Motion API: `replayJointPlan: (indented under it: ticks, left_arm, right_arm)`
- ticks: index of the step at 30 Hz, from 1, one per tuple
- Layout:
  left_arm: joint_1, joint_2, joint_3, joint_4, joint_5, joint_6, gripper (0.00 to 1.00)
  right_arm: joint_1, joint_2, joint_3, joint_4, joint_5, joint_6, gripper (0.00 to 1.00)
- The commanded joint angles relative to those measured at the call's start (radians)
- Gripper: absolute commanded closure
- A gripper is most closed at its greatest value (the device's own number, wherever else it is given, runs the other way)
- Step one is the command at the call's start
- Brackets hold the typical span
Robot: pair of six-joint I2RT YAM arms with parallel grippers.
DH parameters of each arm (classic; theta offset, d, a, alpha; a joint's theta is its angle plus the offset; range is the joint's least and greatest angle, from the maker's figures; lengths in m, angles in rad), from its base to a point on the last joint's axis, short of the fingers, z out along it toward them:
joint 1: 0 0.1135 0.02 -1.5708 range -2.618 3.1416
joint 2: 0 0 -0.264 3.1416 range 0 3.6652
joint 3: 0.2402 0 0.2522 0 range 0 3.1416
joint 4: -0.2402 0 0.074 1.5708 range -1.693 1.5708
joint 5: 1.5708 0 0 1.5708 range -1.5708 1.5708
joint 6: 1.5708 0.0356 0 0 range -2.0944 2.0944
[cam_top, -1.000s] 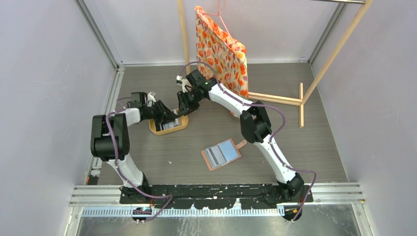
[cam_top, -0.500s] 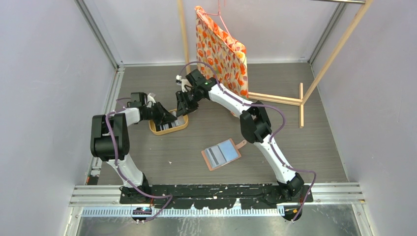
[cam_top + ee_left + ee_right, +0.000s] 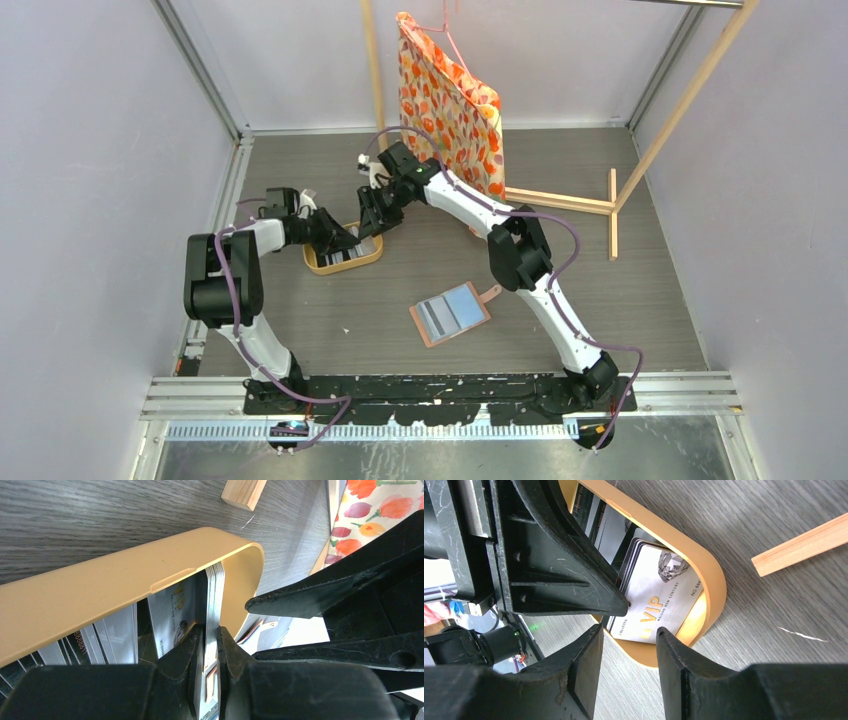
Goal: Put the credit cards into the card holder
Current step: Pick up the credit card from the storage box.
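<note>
Cards (image 3: 214, 602) upright between left jaws

Left arm (image 3: 262, 345): white link shells and black joint housings, the largest a blocky black unit mid-arm. Right arm (image 3: 560, 320): same finish, with white links and black elbow and wrist housings. A purple cable (image 3: 577, 238) loops along each arm, standing off the shells in places. Both bases (image 3: 598, 378) are black.

Left gripper (image 3: 210, 631): matte black moulded fingers (image 3: 177, 655) with pale edges. Right gripper (image 3: 628, 630): black fingers (image 3: 574, 680) with fine light scratches and scuffs. Its body shows a round recessed hole (image 3: 398, 657).

A small green indicator light (image 3: 517, 633) is lit on a black cylindrical housing.
</note>
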Motion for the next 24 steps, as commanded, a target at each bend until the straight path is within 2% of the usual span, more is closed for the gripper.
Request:
replayJointPlan:
  ticks: [1,8,13,18,22,24]
  left_arm:
    - [0.008,-0.051,0.013,-0.011,0.01,0.02,0.92]
    - [0.017,-0.069,0.001,-0.003,0.024,0.019,0.92]
    - [0.017,-0.035,0.013,0.0,0.031,0.01,0.8]
    - [0.018,-0.001,0.024,0.004,0.036,0.001,0.75]
    - [0.017,0.017,0.023,0.022,0.047,-0.011,0.74]
    - [0.019,0.016,0.023,0.022,0.041,-0.013,0.77]
  right_arm:
    - [0.003,-0.025,-0.003,0.017,-0.03,-0.006,0.51]
    - [0.002,-0.026,-0.007,0.018,-0.039,-0.008,0.5]
    - [0.003,-0.025,-0.006,0.023,-0.047,-0.001,0.5]
    - [0.002,-0.025,-0.004,0.023,-0.048,0.001,0.5]
    - [0.002,-0.017,-0.006,0.023,-0.049,0.005,0.5]
    - [0.003,-0.017,-0.007,0.024,-0.048,0.007,0.5]
